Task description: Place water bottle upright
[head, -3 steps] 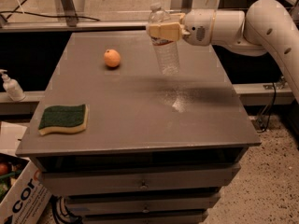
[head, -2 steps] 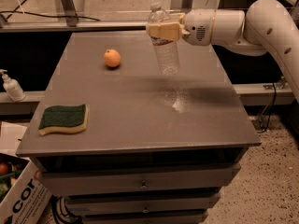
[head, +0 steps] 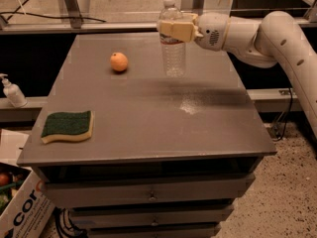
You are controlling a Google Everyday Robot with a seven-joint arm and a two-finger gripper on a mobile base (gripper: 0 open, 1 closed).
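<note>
One clear ribbed plastic water bottle with a white cap (head: 174,53) stands upright near the small round orange (head: 119,62), its shoulder clamped by the cream end effector (head: 176,30), base seemingly touching the grey surface (head: 148,128).

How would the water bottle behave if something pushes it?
The water bottle looks empty, so probably light. Tall and narrow, it would at most tilt in the grip from a push. Its thin ribbed wall may dent under the tool, which grips its shoulder above the far side of the table.
</note>
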